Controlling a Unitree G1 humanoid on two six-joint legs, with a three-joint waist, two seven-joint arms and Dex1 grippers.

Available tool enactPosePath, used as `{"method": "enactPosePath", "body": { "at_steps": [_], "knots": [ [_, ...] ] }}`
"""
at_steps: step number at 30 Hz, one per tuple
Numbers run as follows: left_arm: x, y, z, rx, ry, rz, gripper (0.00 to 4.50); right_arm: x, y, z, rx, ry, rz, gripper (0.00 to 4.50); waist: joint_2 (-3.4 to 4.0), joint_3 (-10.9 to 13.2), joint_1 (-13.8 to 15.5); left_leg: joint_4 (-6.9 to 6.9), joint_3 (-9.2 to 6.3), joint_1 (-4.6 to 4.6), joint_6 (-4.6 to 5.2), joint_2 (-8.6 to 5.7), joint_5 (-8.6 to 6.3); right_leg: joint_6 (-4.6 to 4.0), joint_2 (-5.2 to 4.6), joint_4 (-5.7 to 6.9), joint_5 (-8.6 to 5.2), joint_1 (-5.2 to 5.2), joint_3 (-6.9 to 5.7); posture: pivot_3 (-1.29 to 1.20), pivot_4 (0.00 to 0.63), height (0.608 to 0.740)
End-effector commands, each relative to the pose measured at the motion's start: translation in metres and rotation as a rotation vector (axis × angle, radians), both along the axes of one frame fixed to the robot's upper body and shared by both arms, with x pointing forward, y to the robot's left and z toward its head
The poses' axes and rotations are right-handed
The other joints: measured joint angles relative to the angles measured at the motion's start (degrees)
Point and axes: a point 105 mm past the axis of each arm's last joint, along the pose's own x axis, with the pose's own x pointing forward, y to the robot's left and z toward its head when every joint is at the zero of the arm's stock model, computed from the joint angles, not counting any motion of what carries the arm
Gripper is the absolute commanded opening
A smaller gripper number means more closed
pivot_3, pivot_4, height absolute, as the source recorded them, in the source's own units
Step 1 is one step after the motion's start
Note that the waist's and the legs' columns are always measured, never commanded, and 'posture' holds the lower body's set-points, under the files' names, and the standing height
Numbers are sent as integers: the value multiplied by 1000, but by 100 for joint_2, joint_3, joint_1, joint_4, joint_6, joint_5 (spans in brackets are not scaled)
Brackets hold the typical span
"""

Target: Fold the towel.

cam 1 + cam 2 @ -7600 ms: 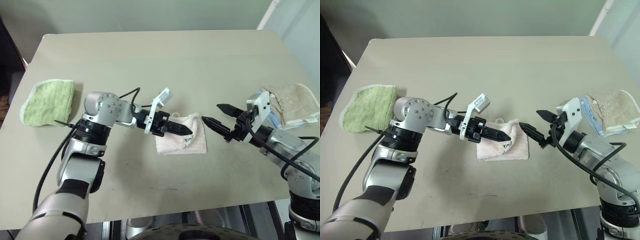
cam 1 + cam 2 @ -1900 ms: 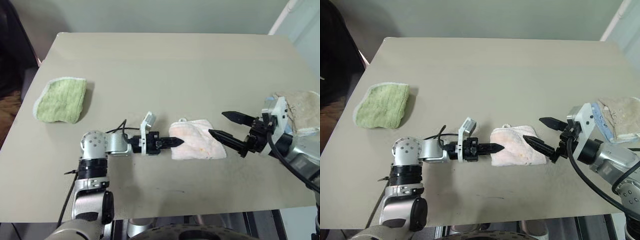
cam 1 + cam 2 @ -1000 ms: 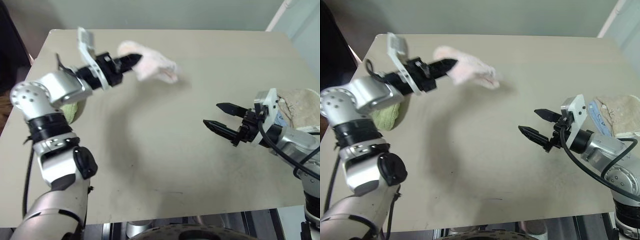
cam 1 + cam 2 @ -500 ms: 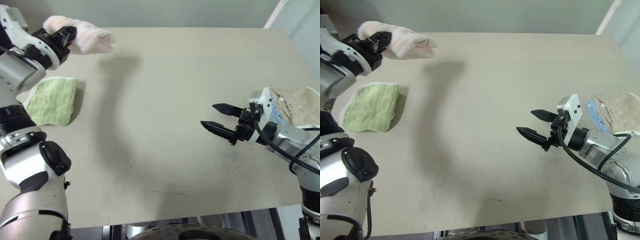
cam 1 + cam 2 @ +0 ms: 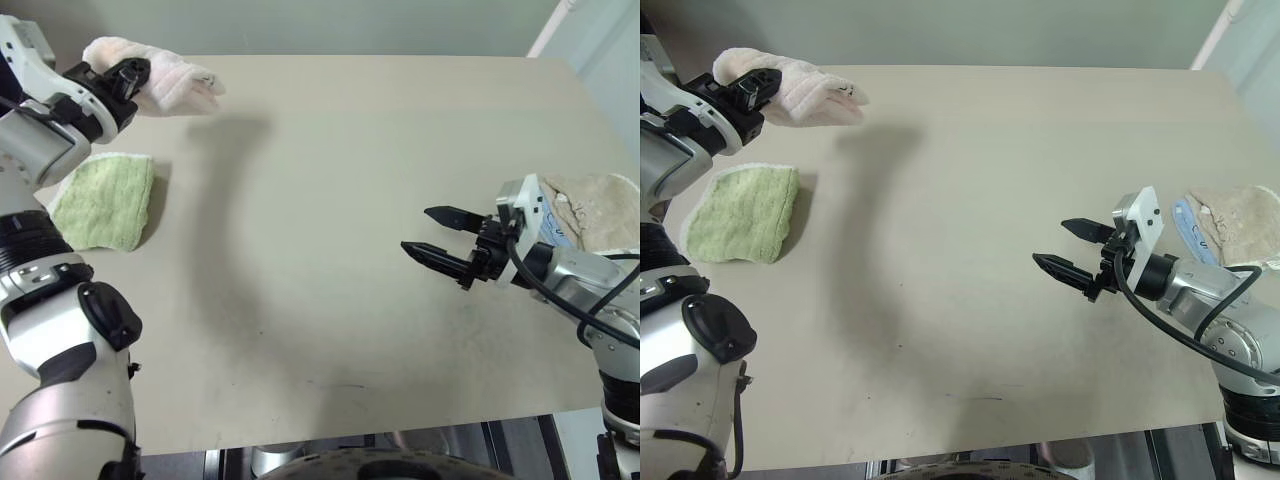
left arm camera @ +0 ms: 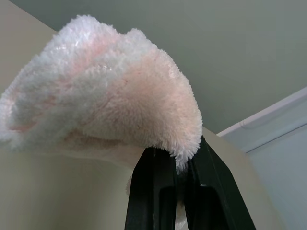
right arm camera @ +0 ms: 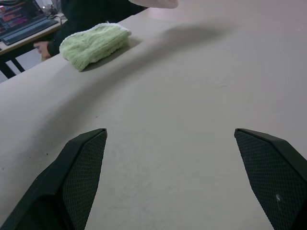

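The pale pink towel (image 5: 170, 82) hangs bunched in the air above the table's far left corner, pinched by my left gripper (image 5: 131, 72), which is shut on it. In the left wrist view the fluffy towel (image 6: 110, 100) drapes over the two closed black fingers (image 6: 148, 191). My right gripper (image 5: 437, 236) hovers open over the right side of the table (image 5: 330, 200), nothing between its fingers (image 7: 81, 163). The towel's shadow falls on the tabletop below and to the right of it.
A folded green terry cloth (image 5: 100, 200) lies at the table's left edge, under my left arm. A beige cloth with blue trim (image 5: 595, 205) sits at the right edge behind my right wrist. A desk with a laptop (image 7: 21, 21) stands beyond the table.
My left gripper has carried the pink towel from the table's middle out to the far left corner, then held still. The right gripper has stayed in place, open.
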Motion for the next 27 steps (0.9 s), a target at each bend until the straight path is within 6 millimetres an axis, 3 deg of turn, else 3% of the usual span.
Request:
{"method": "enactPosePath", "body": {
  "at_steps": [1,7,8,9,10,11,19,27],
  "knots": [
    [-4,4,19,-8,-71,7,20,-2,2,9,10,-43,18,4500,0,0,0,0,0,0,0,0,0,0,0,0,0,0,0,0,150,740],
    [-4,4,19,-7,-71,6,20,-2,2,9,10,-43,18,4500,0,0,0,1,0,0,0,0,0,0,0,0,0,0,-1,0,150,740],
    [-16,59,9,-4,-45,196,20,0,7,7,-2,-32,62,4500,0,0,-10,1,0,0,0,0,0,0,0,0,1,0,-1,0,150,740],
    [-33,102,-4,3,-16,350,20,2,12,4,-15,-26,101,4500,2,-1,-81,1,0,2,0,1,0,0,0,3,1,0,0,0,150,740],
    [-47,130,-13,13,4,451,20,3,15,3,-25,-21,129,4500,2,-2,-199,-4,10,4,-2,2,1,-5,5,6,3,-12,8,0,150,740],
    [-55,145,-17,19,14,505,20,4,17,1,-31,-19,145,4500,1,-2,-268,-22,10,13,-6,2,1,-6,26,10,9,-26,15,0,150,740],
    [-52,148,-27,-4,21,512,20,6,16,0,-38,-30,147,4500,-18,-1,-19,4,-99,-2,-18,-14,5,-37,26,2,12,-37,-6,0,150,740],
    [-51,147,-24,-42,-21,491,20,6,15,-2,-43,-35,146,4500,-20,-2,-25,13,-99,-20,-37,-17,16,-69,26,8,22,-25,-11,0,150,740]
  ]
}}
